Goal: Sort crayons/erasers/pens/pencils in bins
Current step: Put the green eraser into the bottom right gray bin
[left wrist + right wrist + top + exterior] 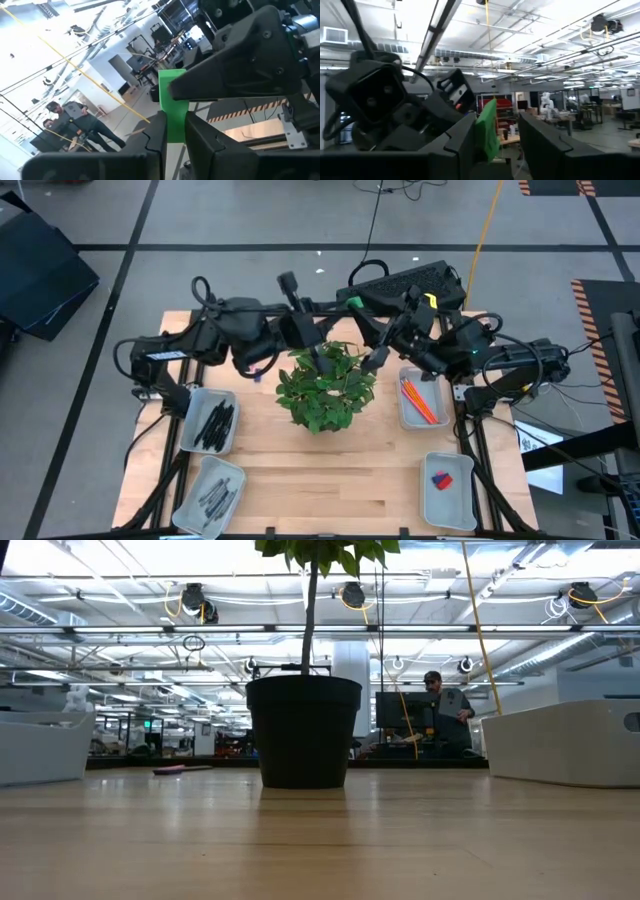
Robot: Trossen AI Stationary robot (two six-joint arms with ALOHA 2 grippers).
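A green eraser [173, 95] hangs in the air over the table's far side, behind the plant; in the high view the eraser [350, 302] shows between the two arms. My left gripper [175, 136] is shut on it. My right gripper [497, 145] meets it from the opposite side and is open, with the eraser [487, 131] between its fingers, close to one finger and with a gap to the other. The four bins lie on the table: pens [215, 423] in one, pencils [420, 400] in another, red and blue erasers [441, 478] in a third. My left gripper pinches the green eraser between its two fingers, on two opposite flat sides of the block's lower part [174, 125]. The fingers reach roughly level from the table's left. The eraser is lifted clear and sticks out beyond the fingertips. My right gripper: the eraser lies close against one finger [465, 137]; whether they touch, I cannot tell.
A potted plant [325, 385] stands at the table's middle, its dark pot [303, 730] just below the arms. Bins: far left [196, 442], near left [236, 480] with grey sticks, far right [405, 416], near right [452, 505]. People stand beyond the table [440, 705].
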